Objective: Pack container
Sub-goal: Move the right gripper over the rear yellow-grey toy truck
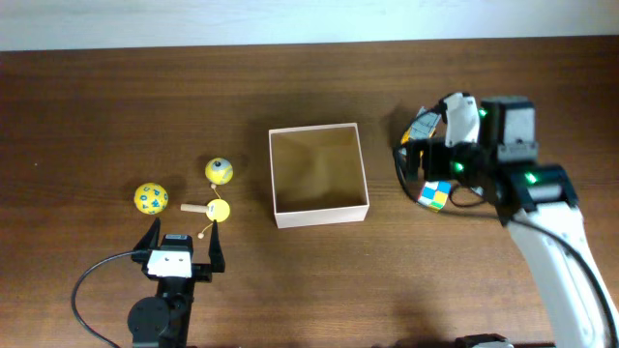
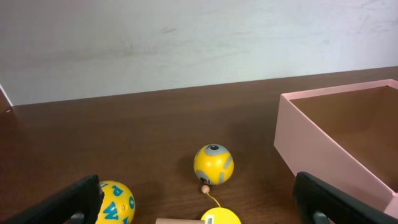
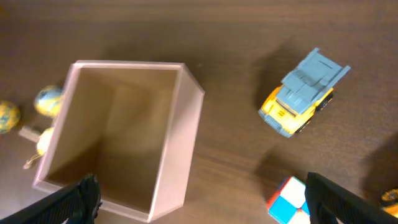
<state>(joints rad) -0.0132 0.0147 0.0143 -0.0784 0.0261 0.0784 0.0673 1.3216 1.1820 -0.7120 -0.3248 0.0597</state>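
Container [image 1: 321,212] sits mid-table [image 1: 97,97], open top up, tan inside showing. The right gripper [image 3: 200,186] hangs just off its right side with the jaws spread wide, nothing between them. From the right wrist view there's a yellow truck [image 3: 301,93] with a blue-grey bed, and nearer the arm a colourful cube [image 3: 289,199] — both on the wood, apart from the box. Over on the left, the left gripper [image 1: 184,240] hovers well above the table at the near edge, fingers parted too and holding nothing. Ahead of it are three yellow pieces: a lettered ball [image 2: 115,202] to the left, a grey-topped ball [image 2: 213,165] further back, and a yellow disc [image 2: 221,216] on a string beside a wooden stick [image 1: 193,207] — all left of the box.
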